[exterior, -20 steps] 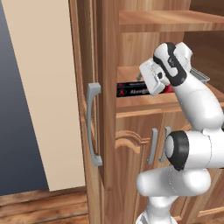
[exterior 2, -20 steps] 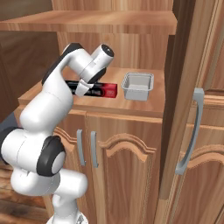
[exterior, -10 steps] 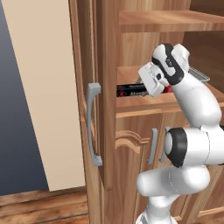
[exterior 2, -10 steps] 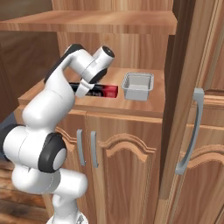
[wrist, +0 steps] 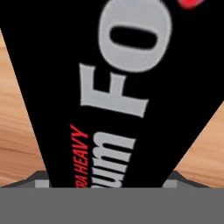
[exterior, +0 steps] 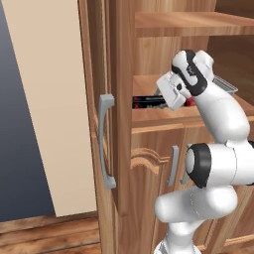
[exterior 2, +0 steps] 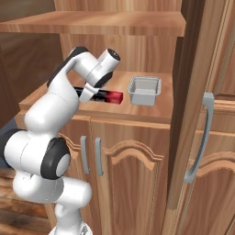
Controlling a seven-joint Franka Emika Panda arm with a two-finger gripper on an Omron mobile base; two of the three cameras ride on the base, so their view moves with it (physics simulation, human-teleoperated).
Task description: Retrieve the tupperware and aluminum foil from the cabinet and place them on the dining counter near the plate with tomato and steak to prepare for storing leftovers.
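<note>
The aluminum foil (exterior 2: pixel 109 96) is a long black carton with a red end, lying flat on the open cabinet (exterior 2: pixel 114 23) shelf. Its white and red lettering fills the hand view as the aluminum foil (wrist: pixel 113 87). My gripper (exterior 2: pixel 90 94) reaches down onto the carton's left part. The jaws are open and stand on either side of the carton; I cannot tell whether they touch it. A fingertip (wrist: pixel 41 180) peeks out at each bottom corner. The tupperware (exterior 2: pixel 144 90), a shallow grey-white container, sits on the same shelf to the right of the foil.
The cabinet's open door (exterior: pixel 106 124) with a grey bar handle hangs left of the arm, and another open door (exterior 2: pixel 193 105) stands at the right. An upper shelf (exterior: pixel 193 22) runs close above the hand. Closed lower doors (exterior 2: pixel 128 174) are beneath.
The hand has dropped a little lower onto the foil carton, and its jaws have begun to narrow around it. The carton has shifted slightly, and the tupperware has not moved.
</note>
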